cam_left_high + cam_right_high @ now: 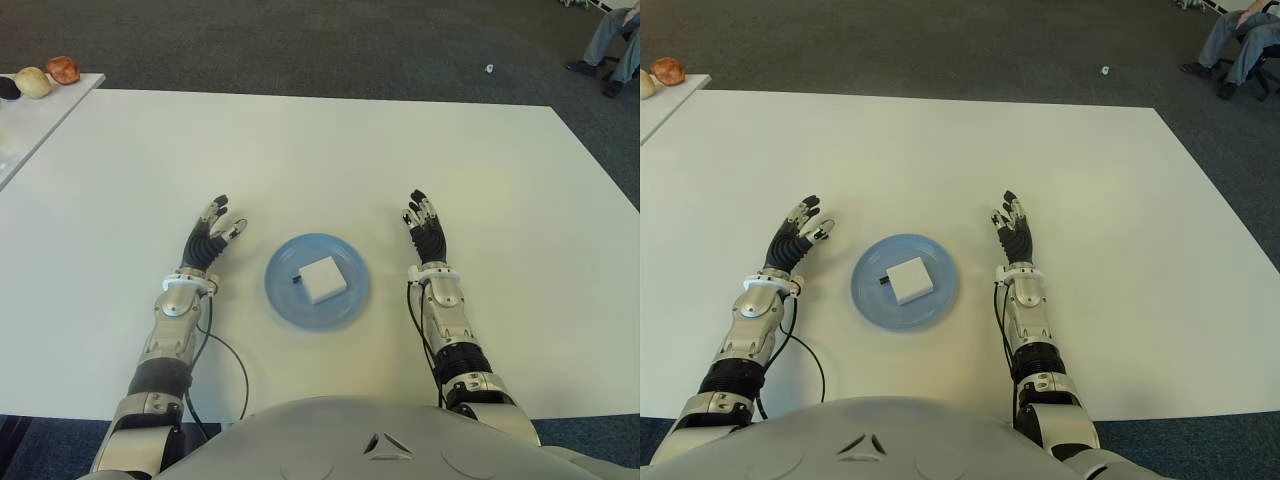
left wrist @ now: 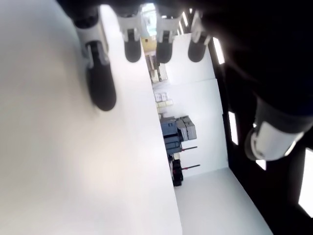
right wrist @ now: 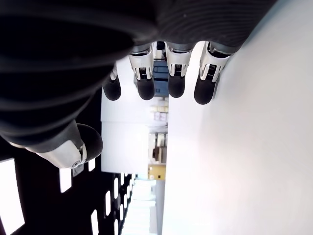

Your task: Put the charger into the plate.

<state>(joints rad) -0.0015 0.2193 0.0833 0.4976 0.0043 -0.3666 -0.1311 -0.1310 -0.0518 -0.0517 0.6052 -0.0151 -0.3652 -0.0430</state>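
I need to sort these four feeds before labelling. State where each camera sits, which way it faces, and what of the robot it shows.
Left eye view: on the head, facing forward and down at the white table; shows both arms, left hand and right hand open either side of the blue plate holding the white charger.
Right eye view: same scene from slightly to the right.
Left wrist view: on the left wrist, along its spread fingers over the table.
Right wrist view: on the right wrist, along its fingers.
Both wrist views share table and background room.

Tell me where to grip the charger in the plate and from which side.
Grip the charger across its two opposite flat sides, coming straight down from above. It lies flat in the blue plate, whose raised rim would likely hinder a sideways approach. Both hands, left and right, are open beside it.
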